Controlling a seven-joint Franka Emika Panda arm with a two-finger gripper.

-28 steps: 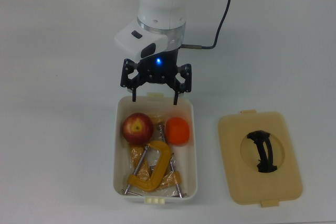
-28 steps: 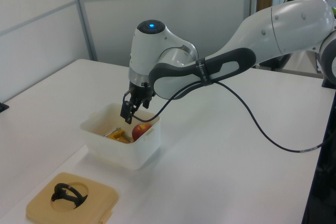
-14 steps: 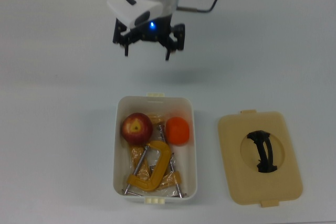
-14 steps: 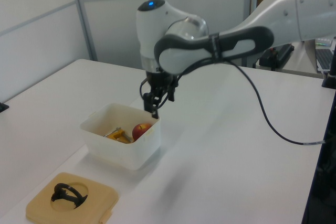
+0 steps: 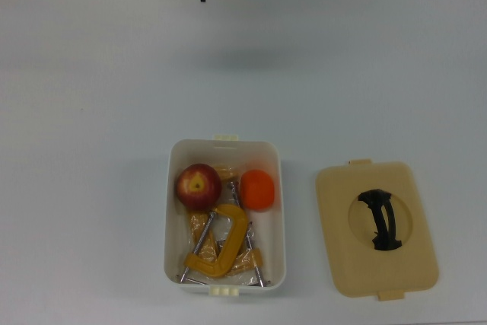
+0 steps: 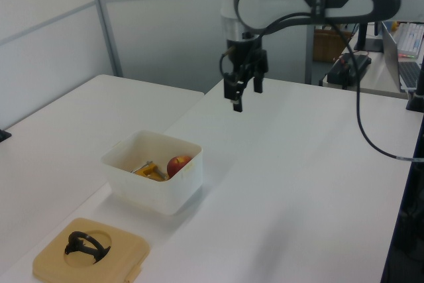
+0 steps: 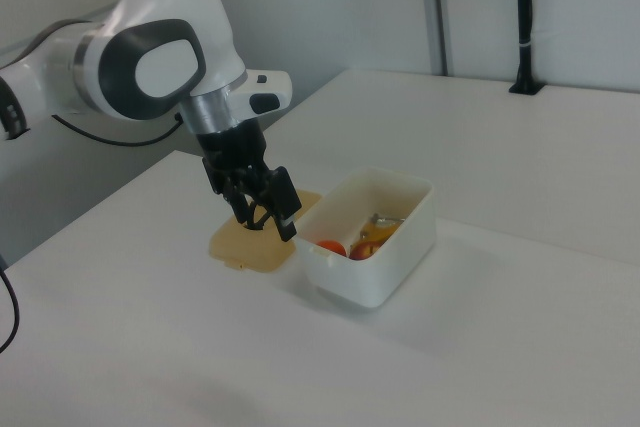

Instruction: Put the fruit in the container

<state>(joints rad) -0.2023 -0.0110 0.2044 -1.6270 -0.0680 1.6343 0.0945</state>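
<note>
You see the white container (image 5: 225, 215) low in the centre of the top view, sitting on the white counter (image 5: 91, 112). Both fruits are inside it, at its upper end: the red apple (image 5: 199, 186) with a yellow patch on the top view's left, the orange (image 5: 258, 189) on the top view's right, near each other with a small gap. Below them in the tub lie yellow-orange C-clamps (image 5: 221, 245), the curved frame touching or just under the apple. In the left view only the apple (image 6: 177, 164) and a bit of clamp show over the wall.

The tan lid (image 5: 377, 227) with its black handle (image 5: 380, 220) lies flat on the counter just beside the container, lower right of the top view.

Your gripper (image 6: 240, 89) hangs in the air well apart from the container, upper middle of the left view, at the top edge in the top view. Fingers spread, nothing between them.
</note>
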